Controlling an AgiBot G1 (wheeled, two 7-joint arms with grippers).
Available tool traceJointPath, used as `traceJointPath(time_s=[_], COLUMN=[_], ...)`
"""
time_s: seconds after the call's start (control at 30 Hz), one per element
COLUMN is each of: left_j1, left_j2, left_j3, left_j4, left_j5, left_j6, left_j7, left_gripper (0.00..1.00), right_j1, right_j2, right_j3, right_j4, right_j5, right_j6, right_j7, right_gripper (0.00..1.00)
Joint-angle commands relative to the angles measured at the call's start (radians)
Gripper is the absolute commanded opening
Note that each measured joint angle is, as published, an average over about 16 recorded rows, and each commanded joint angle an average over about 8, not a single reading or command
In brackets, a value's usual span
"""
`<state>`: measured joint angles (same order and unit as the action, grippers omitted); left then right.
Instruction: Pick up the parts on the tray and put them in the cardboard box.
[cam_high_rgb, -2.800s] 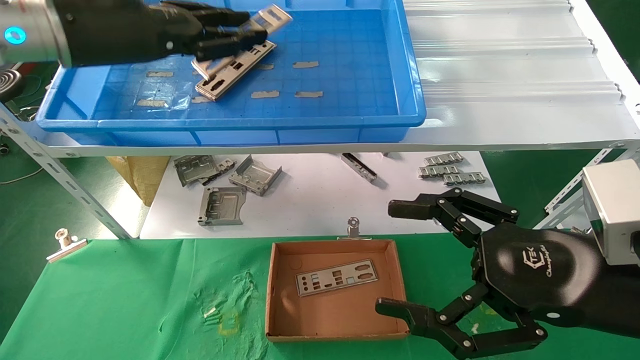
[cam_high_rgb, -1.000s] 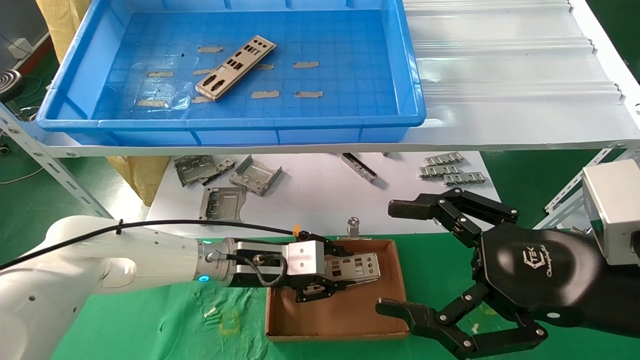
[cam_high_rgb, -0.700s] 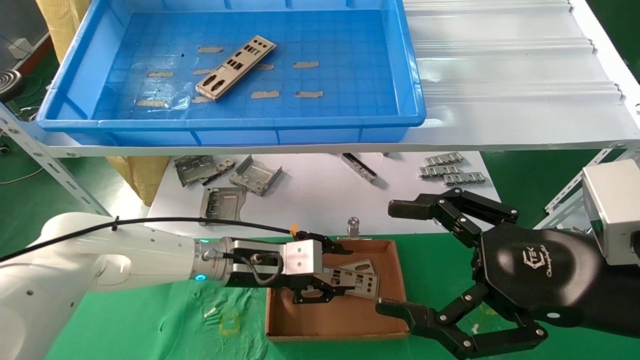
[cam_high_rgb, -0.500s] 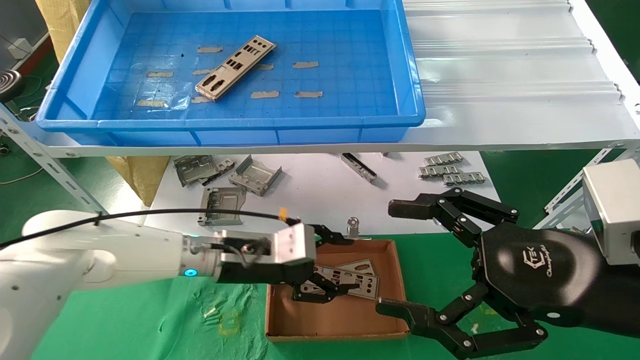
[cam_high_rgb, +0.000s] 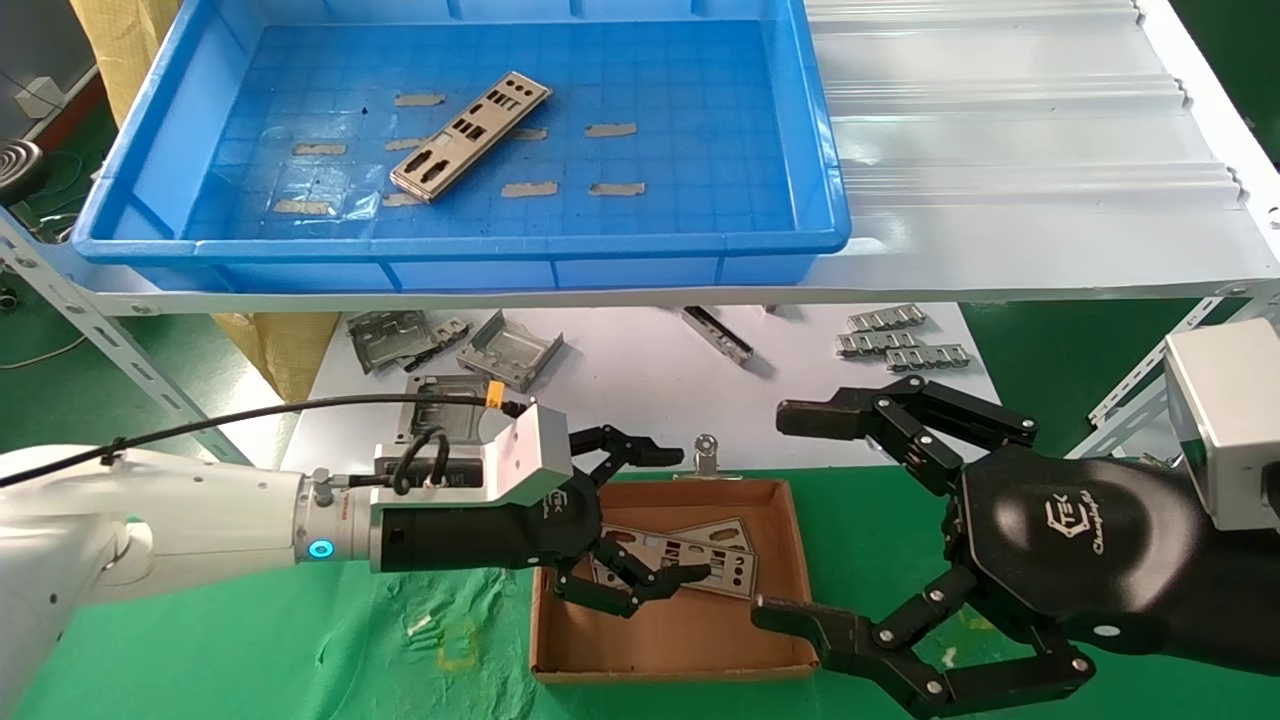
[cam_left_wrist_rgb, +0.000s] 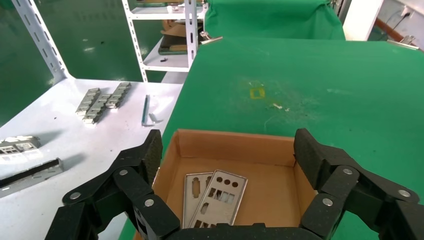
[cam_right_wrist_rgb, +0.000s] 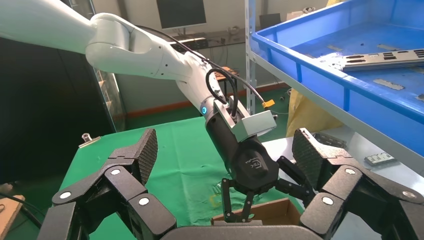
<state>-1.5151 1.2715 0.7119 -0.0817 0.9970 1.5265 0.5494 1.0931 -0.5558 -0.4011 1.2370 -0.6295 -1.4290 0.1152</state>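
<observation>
The left gripper (cam_high_rgb: 668, 515) has just let go, jaws wide and empty; two parts (cam_left_wrist_rgb: 215, 197) apparently overlap in the box (cam_high_rgb: 785, 540). One part (cam_high_rgb: 470, 136) remains in the tray (cam_high_rgb: 825, 180). The right gripper (cam_high_rgb: 790, 515) hangs open beside the box.

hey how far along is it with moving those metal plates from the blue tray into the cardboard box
Done: two parts lie overlapping in the cardboard box. In hand: nothing; the left gripper is open above the box, and the right gripper hangs open beside it. Left: one plate lies in the tray.
</observation>
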Motion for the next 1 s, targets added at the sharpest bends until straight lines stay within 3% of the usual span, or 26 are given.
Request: traceJointPath(time_s=[0.03, 1.0], left_j1=[-0.001, 0.193], left_j2=[0.004, -0.288], left_j3=[0.004, -0.188], left_j4=[-0.001, -0.530], left_j5=[0.006, -0.114], left_j6=[-0.008, -0.020], left_j7=[0.006, -0.320], left_gripper=[1.00, 1.00], right_j1=[0.000, 0.000], right_j2=[0.000, 0.000], right_j3=[0.000, 0.000], right_j4=[0.000, 0.000], right_j5=[0.000, 0.000], right_j6=[0.000, 0.000], right_j7=[0.000, 0.000], right_gripper=[1.00, 1.00])
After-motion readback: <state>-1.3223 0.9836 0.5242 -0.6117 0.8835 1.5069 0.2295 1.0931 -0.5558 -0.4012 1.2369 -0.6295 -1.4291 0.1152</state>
